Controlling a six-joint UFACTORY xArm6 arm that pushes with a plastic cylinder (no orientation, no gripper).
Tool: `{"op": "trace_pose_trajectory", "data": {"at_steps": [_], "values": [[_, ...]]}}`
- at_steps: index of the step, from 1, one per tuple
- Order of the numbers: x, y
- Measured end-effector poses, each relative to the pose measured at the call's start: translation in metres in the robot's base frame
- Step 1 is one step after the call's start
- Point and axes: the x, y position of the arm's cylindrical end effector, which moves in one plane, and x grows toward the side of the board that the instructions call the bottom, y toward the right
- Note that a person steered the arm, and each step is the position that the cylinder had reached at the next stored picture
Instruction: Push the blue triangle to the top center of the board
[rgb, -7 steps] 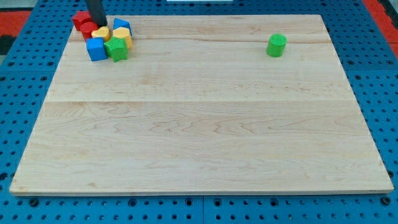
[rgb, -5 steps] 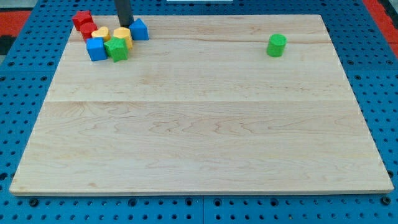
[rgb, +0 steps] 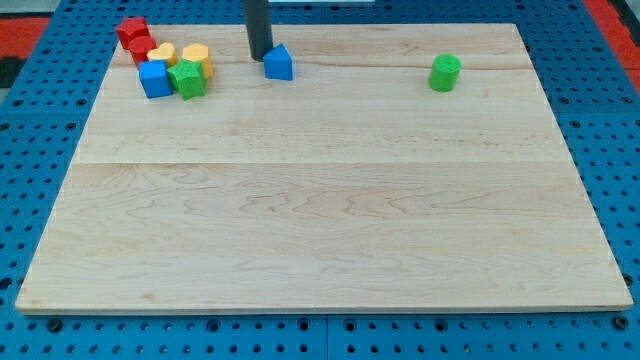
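Note:
The blue triangle (rgb: 279, 63) lies near the board's top edge, left of the top centre. My tip (rgb: 260, 56) stands right against its left side, slightly toward the view's top. The dark rod rises from there out of the view's top.
A cluster sits at the board's top left: two red blocks (rgb: 131, 32) (rgb: 141, 51), two yellow blocks (rgb: 163, 53) (rgb: 197, 56), a blue cube (rgb: 154, 79) and a green block (rgb: 187, 80). A green cylinder (rgb: 445, 73) stands at the top right. The wooden board (rgb: 320, 200) rests on a blue pegboard.
My tip has slid to the view's right along the top edge, pushing the blue triangle out of the cluster and toward the top centre. The other blocks stayed nearly still.

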Motion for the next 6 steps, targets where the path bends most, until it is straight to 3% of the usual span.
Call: {"op": "trace_pose_trajectory", "data": {"at_steps": [3,6], "values": [[0.02,0.024],[0.067,0.035]]}}
